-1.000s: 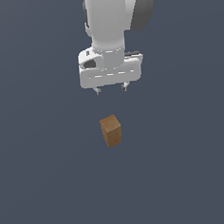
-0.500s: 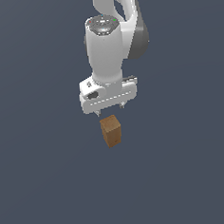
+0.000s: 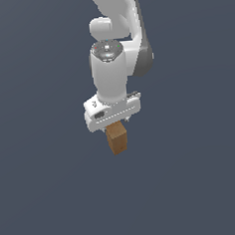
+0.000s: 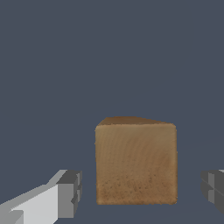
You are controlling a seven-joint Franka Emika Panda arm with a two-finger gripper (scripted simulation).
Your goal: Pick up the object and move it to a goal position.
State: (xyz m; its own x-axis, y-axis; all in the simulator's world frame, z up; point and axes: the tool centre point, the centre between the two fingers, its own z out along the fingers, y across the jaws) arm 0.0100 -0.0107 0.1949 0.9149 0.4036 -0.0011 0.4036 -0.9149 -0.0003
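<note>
The object is a small brown wood-textured block (image 3: 117, 139), upright on the dark grey floor. My white gripper (image 3: 114, 123) is right above it, and the block's top still shows in the exterior view. In the wrist view the block (image 4: 136, 162) stands between my two fingertips (image 4: 70, 192), with a gap on each side. My gripper (image 4: 142, 190) is open and does not touch the block.
The flat dark grey floor (image 3: 45, 195) stretches all around the block. No goal marker or other object shows in either view.
My gripper has come down from well above the block to just over it, with the fingers now straddling it. The block has not moved.
</note>
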